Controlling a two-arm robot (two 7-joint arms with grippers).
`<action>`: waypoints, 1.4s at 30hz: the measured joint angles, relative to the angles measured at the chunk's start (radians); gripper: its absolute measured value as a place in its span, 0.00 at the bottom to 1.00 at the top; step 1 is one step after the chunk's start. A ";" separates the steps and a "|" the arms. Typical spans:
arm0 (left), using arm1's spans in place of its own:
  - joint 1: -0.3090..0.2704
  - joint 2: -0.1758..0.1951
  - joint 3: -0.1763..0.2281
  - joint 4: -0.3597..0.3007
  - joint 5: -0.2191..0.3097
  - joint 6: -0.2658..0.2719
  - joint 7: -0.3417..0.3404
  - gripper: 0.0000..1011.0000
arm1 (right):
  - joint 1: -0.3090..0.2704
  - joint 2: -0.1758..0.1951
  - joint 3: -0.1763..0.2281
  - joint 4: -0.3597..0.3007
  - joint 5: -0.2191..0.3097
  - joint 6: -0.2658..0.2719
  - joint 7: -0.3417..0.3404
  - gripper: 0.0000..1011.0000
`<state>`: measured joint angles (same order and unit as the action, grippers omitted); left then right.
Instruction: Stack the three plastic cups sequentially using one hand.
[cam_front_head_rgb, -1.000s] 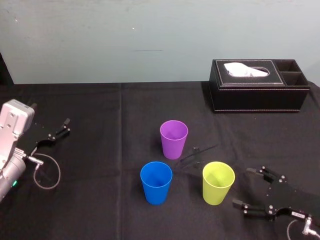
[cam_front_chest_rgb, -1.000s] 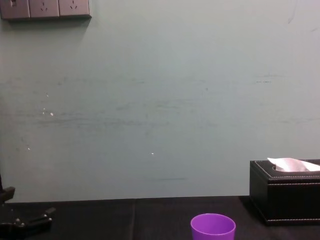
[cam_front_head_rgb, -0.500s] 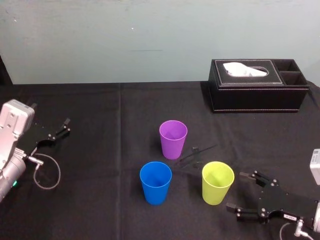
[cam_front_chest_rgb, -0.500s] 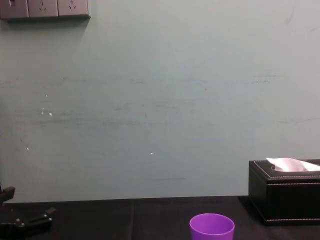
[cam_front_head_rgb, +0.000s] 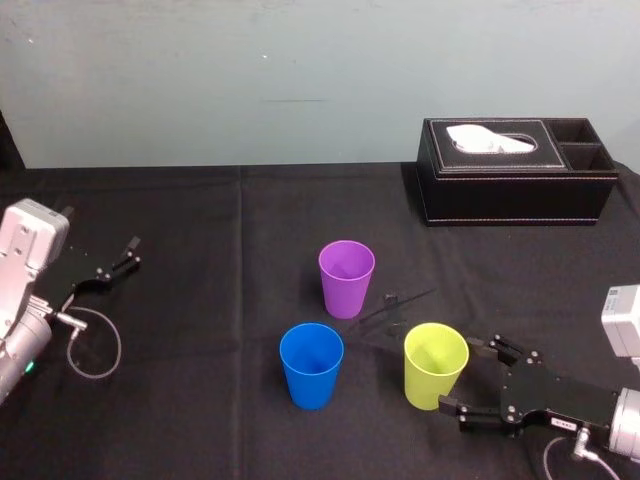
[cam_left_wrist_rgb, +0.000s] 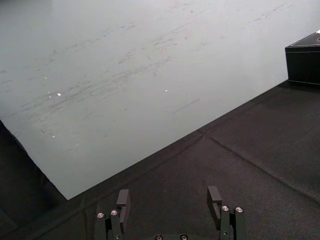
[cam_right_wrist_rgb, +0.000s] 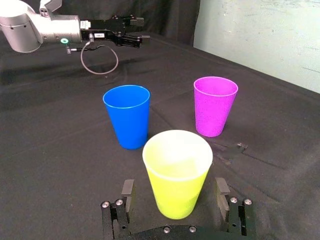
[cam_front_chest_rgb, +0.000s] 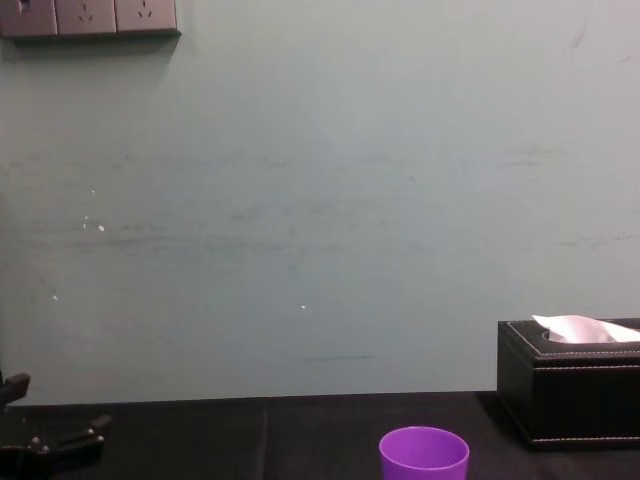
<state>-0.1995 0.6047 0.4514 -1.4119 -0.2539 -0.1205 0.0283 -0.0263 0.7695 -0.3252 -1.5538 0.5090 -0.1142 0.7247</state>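
The right arm reaches in low from the near right corner of the black cloth-covered table (cam_front_head_rgb: 200, 210), its pale grey wrist block at the right edge and the black two-fingered right gripper (cam_front_head_rgb: 466, 373) stretched flat just above the cloth, pointing left. Its jaws stand wide apart. The small round yellow-green plastic cup (cam_front_head_rgb: 436, 365) stands upright, mouth up, at the near right of the group, just at the opening of the jaws. In the right wrist view the cup (cam_right_wrist_rgb: 177, 172) sits between the two fingers (cam_right_wrist_rgb: 127, 192) with a gap on each side, so neither finger touches it.

The smooth blue plastic cup (cam_front_head_rgb: 311, 364) stands upright to the left of the yellow-green one, near but apart. The purple plastic cup (cam_front_head_rgb: 346, 278) stands upright farther back, between the other two and separate from both. None of the cups is nested in another.

The left arm rests at the far left of the table, its left gripper (cam_front_head_rgb: 125, 255) low over the cloth with jaws apart, well away from the cups. A black rectangular tissue box (cam_front_head_rgb: 515, 185) sits at the far right.
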 joint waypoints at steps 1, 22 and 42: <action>0.000 0.000 0.000 0.000 0.000 0.000 0.000 1.00 | 0.004 -0.002 -0.002 0.002 0.000 0.001 0.001 0.99; 0.000 0.000 0.000 0.000 0.000 0.000 0.000 1.00 | 0.101 -0.057 -0.067 0.051 -0.018 0.031 -0.011 0.99; 0.000 0.000 0.000 0.000 0.000 0.000 0.000 1.00 | 0.095 -0.053 -0.062 0.048 -0.016 0.030 -0.011 0.76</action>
<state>-0.1996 0.6047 0.4514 -1.4120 -0.2539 -0.1205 0.0283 0.0685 0.7167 -0.3872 -1.5058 0.4932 -0.0840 0.7139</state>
